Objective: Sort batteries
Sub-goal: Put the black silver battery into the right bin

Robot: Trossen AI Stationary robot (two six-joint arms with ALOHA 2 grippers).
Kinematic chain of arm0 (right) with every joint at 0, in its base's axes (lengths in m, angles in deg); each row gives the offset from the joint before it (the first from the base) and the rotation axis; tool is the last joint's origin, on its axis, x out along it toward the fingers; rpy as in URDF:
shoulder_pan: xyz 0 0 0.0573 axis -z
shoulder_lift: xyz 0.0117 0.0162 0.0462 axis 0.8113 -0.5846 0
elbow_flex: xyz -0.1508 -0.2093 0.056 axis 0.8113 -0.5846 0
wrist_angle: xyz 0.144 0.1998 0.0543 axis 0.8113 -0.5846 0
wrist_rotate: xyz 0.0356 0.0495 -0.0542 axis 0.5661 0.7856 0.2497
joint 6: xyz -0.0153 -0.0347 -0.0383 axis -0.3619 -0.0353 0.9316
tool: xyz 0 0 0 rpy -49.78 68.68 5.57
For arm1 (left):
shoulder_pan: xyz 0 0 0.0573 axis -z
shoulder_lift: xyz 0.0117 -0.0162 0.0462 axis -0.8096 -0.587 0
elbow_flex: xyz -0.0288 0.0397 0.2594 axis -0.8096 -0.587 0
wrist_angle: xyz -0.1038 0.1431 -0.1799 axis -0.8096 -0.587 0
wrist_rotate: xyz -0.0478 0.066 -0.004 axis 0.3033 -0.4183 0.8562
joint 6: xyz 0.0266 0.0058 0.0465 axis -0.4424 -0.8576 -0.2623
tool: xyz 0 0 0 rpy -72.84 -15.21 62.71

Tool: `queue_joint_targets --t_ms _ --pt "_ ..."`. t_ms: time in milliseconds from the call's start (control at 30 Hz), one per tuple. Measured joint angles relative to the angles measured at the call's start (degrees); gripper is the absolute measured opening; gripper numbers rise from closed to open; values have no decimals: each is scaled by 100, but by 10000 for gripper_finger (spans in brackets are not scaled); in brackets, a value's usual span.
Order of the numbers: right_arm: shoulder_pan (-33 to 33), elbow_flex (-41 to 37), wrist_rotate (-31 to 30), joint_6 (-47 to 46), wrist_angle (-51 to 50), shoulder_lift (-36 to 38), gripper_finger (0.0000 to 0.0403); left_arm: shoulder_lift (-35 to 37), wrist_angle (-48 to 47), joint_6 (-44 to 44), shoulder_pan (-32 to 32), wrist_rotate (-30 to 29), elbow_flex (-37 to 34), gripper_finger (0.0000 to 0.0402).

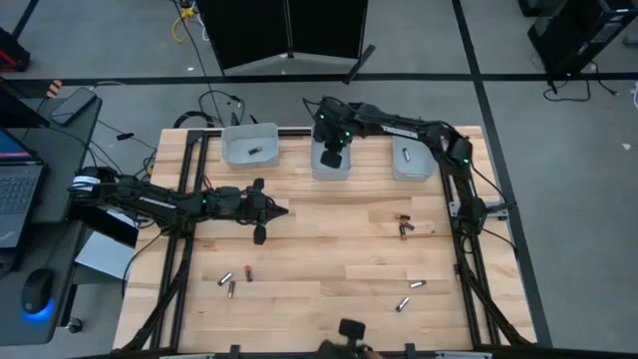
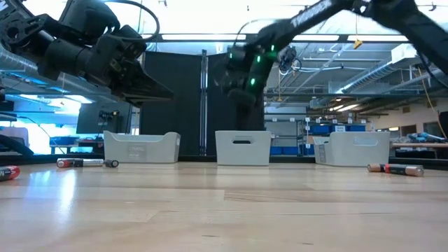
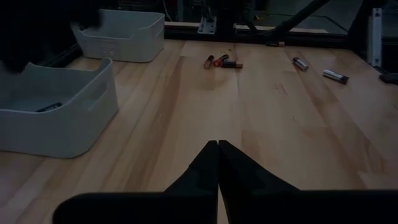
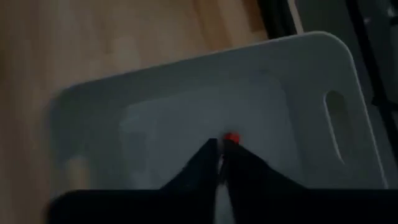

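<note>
The right gripper [image 4: 219,144], shut on a battery [image 4: 231,137], hangs over the middle bin [image 4: 323,68] to drop it in, while the left gripper [image 3: 217,144] waits closed and empty over the table [image 3: 273,124].

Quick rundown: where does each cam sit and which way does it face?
High: overhead, straight down on table, both arms.
Low: table height, level toward three bins; arms enter from above.
Left wrist: past the shut left hand across the table.
Right wrist: down past the shut right hand into the middle bin.
Shared: high and low both show the middle bin.
</note>
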Motion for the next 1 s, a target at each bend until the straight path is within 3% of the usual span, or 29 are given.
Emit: queue_joint_targets --t_ms 200,433,600,767,1000 --pt "-474 -1063 -198 -35 321 904 16 0 -2 -7 -71 -82 0 14" --pt "-874 -3338 -105 -692 2292 2216 11 0 -10 218 -320 -70 0 14" --pt "-1118 -4444 -59 -1042 3616 3021 7 0 -40 541 -673 -26 6 14" --pt "-1151 -4924 -54 -1197 4120 3505 8 0 -972 709 -1168 189 420 14" --pt "-882 -4975 80 -1085 4351 3452 8 0 -2517 -44 -1739 367 1375 14"
